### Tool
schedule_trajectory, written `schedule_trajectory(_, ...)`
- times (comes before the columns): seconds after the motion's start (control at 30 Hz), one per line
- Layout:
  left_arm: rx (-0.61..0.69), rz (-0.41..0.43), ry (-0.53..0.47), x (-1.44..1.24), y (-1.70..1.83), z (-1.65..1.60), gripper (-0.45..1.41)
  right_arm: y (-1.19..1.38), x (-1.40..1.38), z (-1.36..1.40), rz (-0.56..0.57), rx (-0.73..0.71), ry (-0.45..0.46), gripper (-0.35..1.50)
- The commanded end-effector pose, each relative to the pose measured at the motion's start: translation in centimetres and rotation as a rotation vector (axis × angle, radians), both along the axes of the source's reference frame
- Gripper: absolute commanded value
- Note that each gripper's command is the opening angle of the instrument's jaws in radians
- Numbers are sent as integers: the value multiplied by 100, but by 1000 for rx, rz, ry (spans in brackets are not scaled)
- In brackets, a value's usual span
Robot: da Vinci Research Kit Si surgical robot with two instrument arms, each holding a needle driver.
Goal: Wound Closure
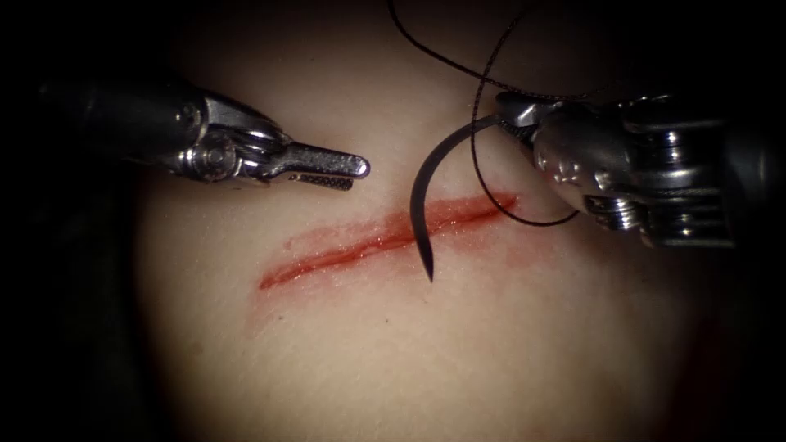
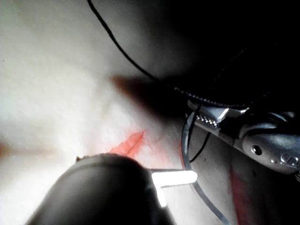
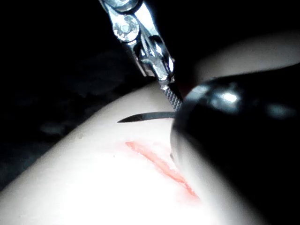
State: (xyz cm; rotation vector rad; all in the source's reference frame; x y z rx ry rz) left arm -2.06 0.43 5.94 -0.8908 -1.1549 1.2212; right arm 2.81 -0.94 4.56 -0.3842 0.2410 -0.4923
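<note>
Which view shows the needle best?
The endoscope view: the needle shows its whole curve, held near its thread end by the right tool, tip just past the cut. The left wrist view shows part of its curve; the right wrist view, its tip.

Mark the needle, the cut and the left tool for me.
needle (image 1: pixel 426 176): endoscope view, mid-curve; the right tool (image 1: pixel 514 115) grips its thread end, tip free above the tissue.
cut (image 1: pixel 360 244): endoscope view, middle of the red line.
left tool (image 1: pixel 340 172): endoscope view, between its open, empty jaws.
</note>
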Motion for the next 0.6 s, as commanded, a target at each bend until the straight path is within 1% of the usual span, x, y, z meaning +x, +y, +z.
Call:
schedule_trajectory(0.03,-4,-2,7,-8,-1,6,106,-2,16,1,-22,-10,-15,-35)
schedule_trajectory(0.13,-2,-6,16,-15,-8,3,105,-3,21,-1,-66,-27,-40,-35)
schedule_trajectory(0.17,-6,-1,14,-18,-10,2,100,-3,22,-1,-67,-37,-42,-35)
schedule_trajectory(0.2,28,11,9,-23,-15,1,86,-4,25,-2,-69,-61,-46,-35)
schedule_trajectory(0.23,40,13,8,-25,-17,1,81,-5,26,-3,-57,-77,-41,-35)
schedule_trajectory(0.43,41,31,41,-27,-22,5,74,-9,31,-9,-50,-94,-81,-35)
schedule_trajectory(0.53,40,39,57,-26,-21,7,61,-10,33,-11,-42,-97,-98,-35)
schedule_trajectory(0.6,49,38,59,-26,-23,9,46,-11,35,-13,-43,-96,-101,-35)
